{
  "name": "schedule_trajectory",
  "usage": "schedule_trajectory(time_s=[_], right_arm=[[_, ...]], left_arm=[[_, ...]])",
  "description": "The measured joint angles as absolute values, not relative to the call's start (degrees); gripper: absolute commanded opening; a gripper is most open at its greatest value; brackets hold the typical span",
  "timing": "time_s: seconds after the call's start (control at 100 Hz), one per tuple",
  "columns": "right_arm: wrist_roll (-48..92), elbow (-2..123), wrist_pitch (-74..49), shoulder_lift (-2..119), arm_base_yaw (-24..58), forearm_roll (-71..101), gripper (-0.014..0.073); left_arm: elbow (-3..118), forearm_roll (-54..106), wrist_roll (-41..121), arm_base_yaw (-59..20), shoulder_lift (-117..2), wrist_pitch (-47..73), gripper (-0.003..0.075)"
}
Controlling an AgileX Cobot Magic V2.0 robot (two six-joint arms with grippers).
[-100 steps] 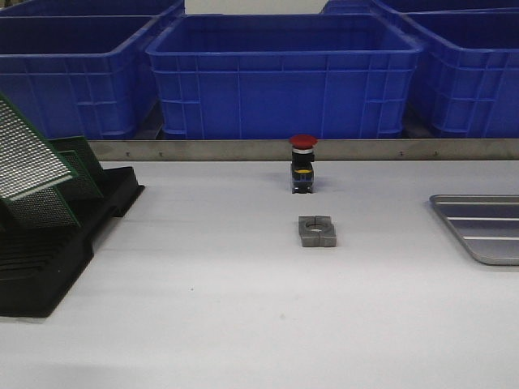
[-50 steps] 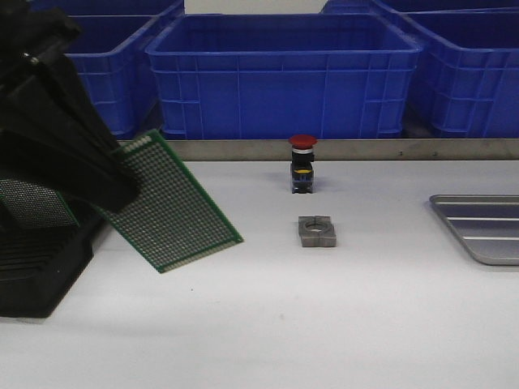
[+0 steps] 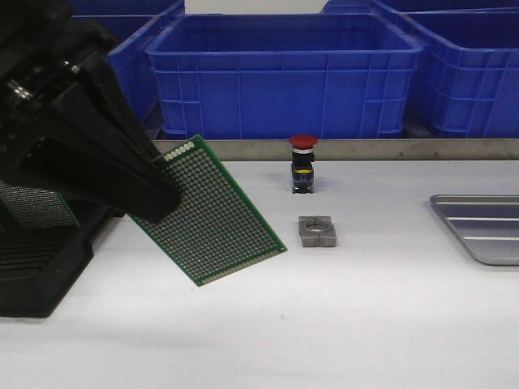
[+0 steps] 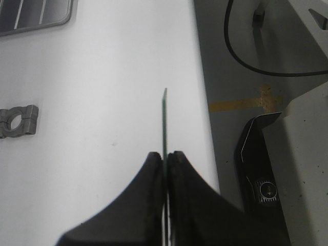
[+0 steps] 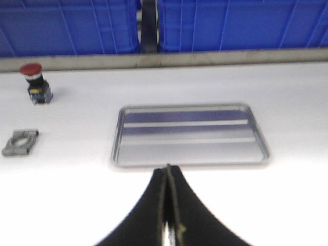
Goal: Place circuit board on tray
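A green perforated circuit board hangs tilted above the table, left of centre. My left gripper is shut on its upper left part. In the left wrist view the board shows edge-on, pinched between the left gripper's jaws. The silver-grey tray lies at the right edge of the table, far from the board, with nothing on it. My right gripper is shut with nothing in it, just short of the tray's near rim. It does not show in the front view.
A black slotted rack at the left holds another green board. A red-capped push button and a grey metal clamp stand mid-table. Blue bins line the back behind a metal rail.
My left gripper has come into view and carried the board out of the rack, to the right toward the middle of the table. The tray, button and clamp have not moved.
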State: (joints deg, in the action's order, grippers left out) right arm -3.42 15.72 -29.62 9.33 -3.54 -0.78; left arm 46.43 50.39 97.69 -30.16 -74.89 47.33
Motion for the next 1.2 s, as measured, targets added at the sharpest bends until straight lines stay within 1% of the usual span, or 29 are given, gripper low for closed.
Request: schedule_trajectory(time_s=[0.08,0.16,0.23,0.3,0.33,0.35,0.4,0.42,0.47,0.54,0.59,0.75,1.02,1.2], right_arm=[[-3.4,19.2,-35.4,14.2,-3.5,0.4,-0.0063],[-2.6,22.1,-38.1,19.3,-2.7,1.4,-0.0053],[-1.4,23.8,-38.3,22.4,-0.5,2.3,-0.0010],[0.0,24.9,-37.7,24.2,2.9,3.7,0.0087],[0.4,25.1,-37.2,24.8,4.8,4.2,0.0155],[0.7,25.4,-37.0,25.2,6.1,4.6,0.0183],[1.5,25.8,-35.8,26.0,9.1,5.5,0.0301],[1.7,25.9,-35.5,26.4,10.4,5.9,0.0330],[2.2,26.0,-34.3,27.3,13.5,6.7,0.0432],[2.4,26.4,-33.1,29.0,17.7,7.2,0.0510],[2.5,26.5,-32.0,30.5,20.6,7.6,0.0525],[2.9,26.5,-27.2,36.4,29.5,8.0,0.0525],[7.1,26.6,-10.0,48.6,43.5,8.2,0.0525],[7.5,26.7,-2.0,57.3,50.7,6.5,0.0490]], left_arm=[[46.4,50.4,97.7,-30.2,-74.9,47.3,-0.0020],[46.4,50.4,97.7,-30.2,-74.9,47.2,-0.0020],[46.4,50.4,97.7,-30.2,-74.9,47.2,-0.0020],[46.4,50.4,97.7,-30.2,-74.9,47.2,-0.0020],[46.4,50.4,97.7,-30.2,-74.9,47.2,-0.0020],[46.4,50.4,97.7,-30.2,-74.9,47.2,-0.0020],[46.4,50.4,97.7,-30.2,-74.9,47.2,-0.0020],[46.4,50.4,97.7,-30.2,-74.9,47.2,-0.0020],[46.4,50.5,97.7,-30.2,-74.9,47.2,-0.0020],[46.4,50.5,97.7,-30.2,-74.9,47.2,-0.0020],[46.4,50.5,97.7,-30.2,-74.9,47.2,-0.0020],[46.4,50.5,97.7,-30.2,-74.9,47.2,-0.0020],[46.4,50.9,97.7,-30.2,-74.9,47.2,-0.0020],[46.4,50.9,97.7,-30.2,-74.9,47.2,-0.0020]])
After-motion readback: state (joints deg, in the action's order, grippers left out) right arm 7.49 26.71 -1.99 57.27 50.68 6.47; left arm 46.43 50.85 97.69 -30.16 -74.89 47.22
